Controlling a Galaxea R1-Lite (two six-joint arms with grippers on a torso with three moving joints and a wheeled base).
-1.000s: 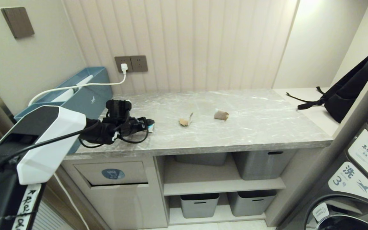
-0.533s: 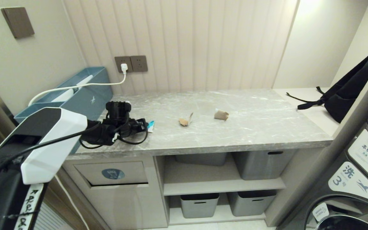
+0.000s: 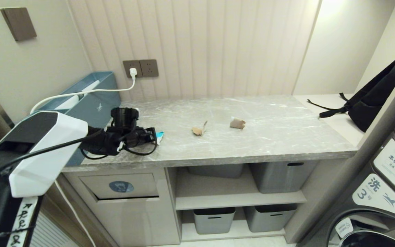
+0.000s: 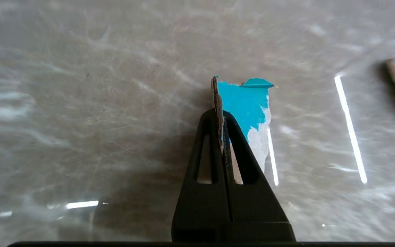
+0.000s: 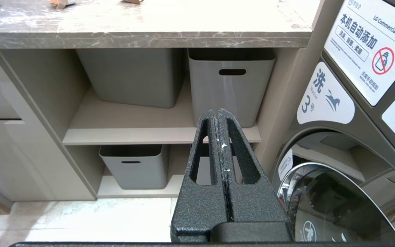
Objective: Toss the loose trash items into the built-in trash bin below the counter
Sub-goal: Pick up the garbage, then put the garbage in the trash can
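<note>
Left gripper (image 4: 222, 115): clenched on the turquoise-and-white wrapper (image 4: 249, 106), low over the left part of the counter (image 3: 269, 137)
Wrapper: pinched at one edge between the black fingers, its free end sticking out beyond them
Other scraps: a tan strip (image 3: 198, 129) and a brown wad (image 3: 237, 123) lie apart at mid-counter
Trash bin (image 3: 121, 187): flap with blue sticker below the counter's left end
Right gripper (image 5: 219, 118): pressed together, empty, hanging before the grey tubs (image 5: 231, 82)

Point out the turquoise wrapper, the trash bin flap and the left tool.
turquoise wrapper (image 4: 247, 103): left wrist view, its blue face.
trash bin flap (image 3: 142, 185): head view, bare panel beside the sticker.
left tool (image 4: 222, 118): left wrist view, tips shut on the wrapper.
</note>
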